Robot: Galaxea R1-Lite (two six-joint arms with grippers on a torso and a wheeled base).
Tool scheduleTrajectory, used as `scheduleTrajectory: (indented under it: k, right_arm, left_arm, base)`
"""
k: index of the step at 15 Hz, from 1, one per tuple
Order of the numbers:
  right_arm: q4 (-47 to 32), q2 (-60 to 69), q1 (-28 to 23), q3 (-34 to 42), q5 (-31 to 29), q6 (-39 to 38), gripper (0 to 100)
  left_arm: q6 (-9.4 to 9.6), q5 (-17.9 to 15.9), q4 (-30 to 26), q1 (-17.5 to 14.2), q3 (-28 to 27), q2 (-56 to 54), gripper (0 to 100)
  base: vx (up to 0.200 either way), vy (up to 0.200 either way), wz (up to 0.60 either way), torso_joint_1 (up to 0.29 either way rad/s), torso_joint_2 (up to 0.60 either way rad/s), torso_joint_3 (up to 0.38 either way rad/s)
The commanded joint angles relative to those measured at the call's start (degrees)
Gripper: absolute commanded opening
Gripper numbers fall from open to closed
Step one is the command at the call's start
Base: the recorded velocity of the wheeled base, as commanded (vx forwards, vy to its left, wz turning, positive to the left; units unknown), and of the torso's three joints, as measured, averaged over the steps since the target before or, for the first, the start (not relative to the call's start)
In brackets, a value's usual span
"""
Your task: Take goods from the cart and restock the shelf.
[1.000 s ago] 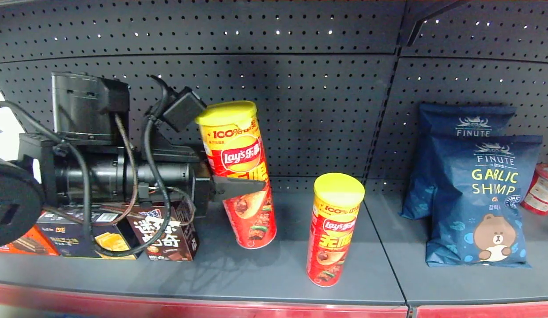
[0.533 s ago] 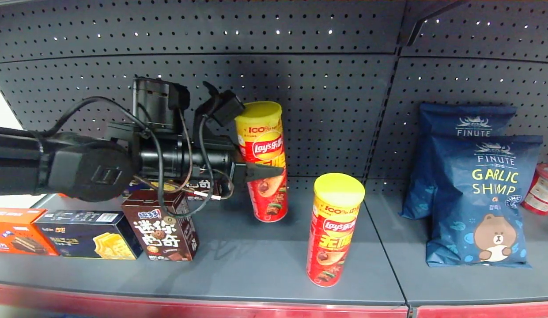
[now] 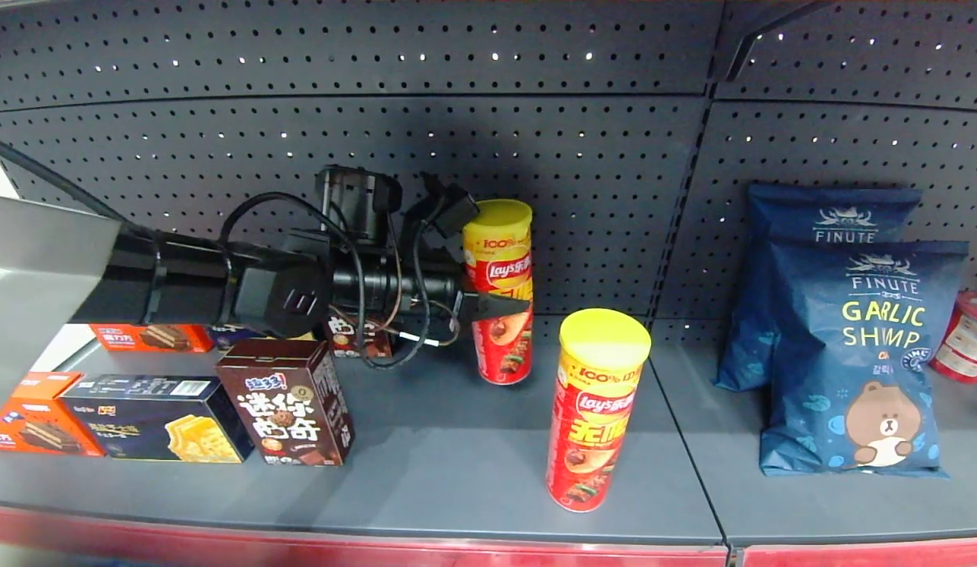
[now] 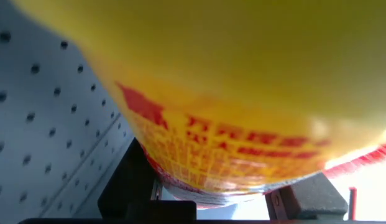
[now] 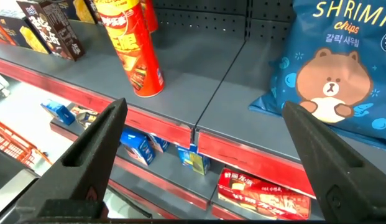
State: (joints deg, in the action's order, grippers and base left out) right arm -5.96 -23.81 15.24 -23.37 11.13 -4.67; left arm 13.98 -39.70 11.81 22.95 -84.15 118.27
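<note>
Grey shelf [image 3: 457, 457], two chip cans [image 3: 594, 409], one tight in left gripper [image 3: 508, 303]; right gripper [image 5: 204, 106] open.

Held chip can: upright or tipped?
Held chip can near upright, lid on top, left gripper shut at mid-height. Cannot tell if base touches shelf.

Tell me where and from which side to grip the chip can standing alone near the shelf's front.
Grip the front can around its middle, coming in from the open front of the shelf, fingers on its sides. Upright, tall and round, it likely holds steadiest that way. Both sides are free: the other can, in the left gripper, is farther back; the bags stand apart.
</note>
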Motion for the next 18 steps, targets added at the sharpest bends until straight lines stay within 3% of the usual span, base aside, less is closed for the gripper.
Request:
scheduleTrajectory:
  k: [1,13,18]
  right_arm:
    - [-0.02,-0.27,-0.03,-0.1,0.03,0.01,100]
    - [-0.02,-0.01,-0.12,0.08,-0.06,0.01,100]
    - [-0.02,0.08,-0.12,0.08,-0.06,0.01,100]
  left_arm:
    - [-0.01,-0.02,-0.12,0.42,-2.86,3.19,0]
    - [0.08,-0.02,-5.31,1.65,-17.36,13.12,0]
    - [0.17,-0.02,-7.15,2.27,-20.26,15.06,0]
  base:
    - [0.0,0.0,0.0,0.0,0.0,0.0]
    - [0.0,0.0,0.0,0.0,0.0,0.0]
    - [0.0,0.0,0.0,0.0,0.0,0.0]
